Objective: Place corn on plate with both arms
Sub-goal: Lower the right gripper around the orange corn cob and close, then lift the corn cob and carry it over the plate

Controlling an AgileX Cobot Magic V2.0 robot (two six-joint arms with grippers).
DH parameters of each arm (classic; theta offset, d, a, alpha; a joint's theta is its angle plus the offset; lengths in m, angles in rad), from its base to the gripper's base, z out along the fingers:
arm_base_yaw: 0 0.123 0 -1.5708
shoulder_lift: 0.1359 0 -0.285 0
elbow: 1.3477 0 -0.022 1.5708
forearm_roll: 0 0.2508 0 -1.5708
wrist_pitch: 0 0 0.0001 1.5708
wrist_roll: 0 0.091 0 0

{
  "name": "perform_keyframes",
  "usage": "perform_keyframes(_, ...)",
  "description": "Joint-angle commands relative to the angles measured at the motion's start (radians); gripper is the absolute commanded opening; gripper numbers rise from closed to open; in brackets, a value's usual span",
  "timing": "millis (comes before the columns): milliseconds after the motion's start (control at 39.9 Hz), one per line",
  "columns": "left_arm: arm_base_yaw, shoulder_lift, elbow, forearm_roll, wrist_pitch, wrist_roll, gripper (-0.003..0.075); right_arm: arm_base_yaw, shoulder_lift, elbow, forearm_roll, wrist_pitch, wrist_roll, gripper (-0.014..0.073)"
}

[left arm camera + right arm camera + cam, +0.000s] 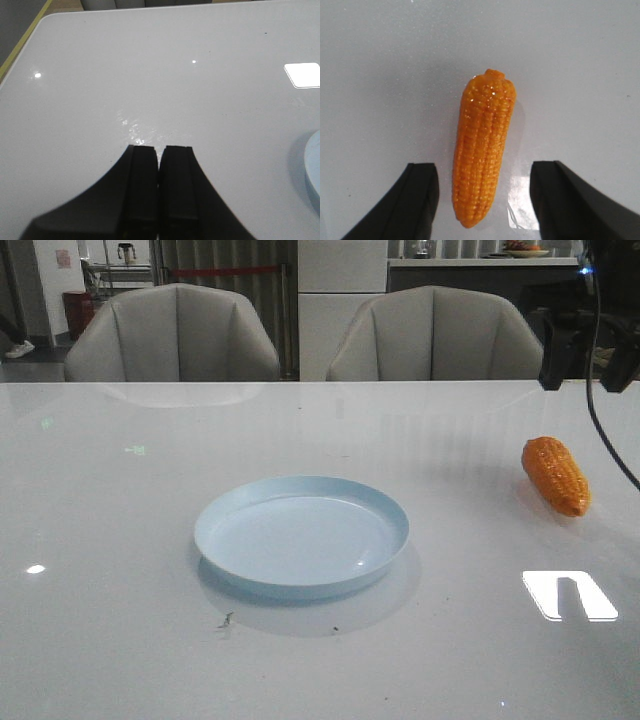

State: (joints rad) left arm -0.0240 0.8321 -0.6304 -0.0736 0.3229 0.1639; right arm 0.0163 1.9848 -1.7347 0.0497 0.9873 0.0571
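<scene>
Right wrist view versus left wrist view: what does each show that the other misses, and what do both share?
Only the right wrist view shows the corn, lying on the table with the right tool open, one finger on each side and neither touching it. Only the left wrist view shows an edge of the plate and the left tool shut with nothing in it. Both share the glossy white table and bright light reflections on it.
</scene>
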Motion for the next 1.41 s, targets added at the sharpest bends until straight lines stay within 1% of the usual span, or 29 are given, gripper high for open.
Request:
perform_keyframes(0,0.002,-0.009,-0.029,-0.011,-0.079,-0.013,0.0090,-0.002,0.016,-0.095,-0.009,0.028,0.012,0.0506)
perform_keyframes(176,0.002,-0.009,-0.029,-0.011,-0.081,-0.013,0.0090,-0.002,0.104,-0.152,-0.009,0.076,0.019,0.0506)
perform_keyframes(627,0.002,-0.009,-0.029,-0.007,-0.083,-0.013,0.0090,-0.002,0.188,-0.152,-0.009,0.051,0.037,0.0506)
perform_keyframes(753,0.002,-0.009,-0.029,-0.007,-0.083,-0.013,0.0090,-0.002,0.188,-0.152,-0.009,0.045,0.037,0.0458)
perform_keyframes(978,0.002,-0.009,-0.029,-0.007,-0.083,-0.013,0.0090,-0.002,0.188,-0.152,-0.009,0.035,0.037,0.0267)
perform_keyframes(1129,0.002,-0.009,-0.029,-0.007,-0.086,-0.013,0.0090,0.004,0.188,-0.179,-0.008,0.023,0.031,0.0258)
perform_keyframes(1280,0.002,-0.009,-0.029,-0.007,-0.086,-0.013,0.0090,0.042,0.188,-0.296,-0.007,0.037,-0.040,0.0258)
perform_keyframes(1380,0.002,-0.009,-0.029,-0.007,-0.086,-0.013,0.0090,0.090,0.188,-0.398,0.007,0.073,-0.072,0.0258)
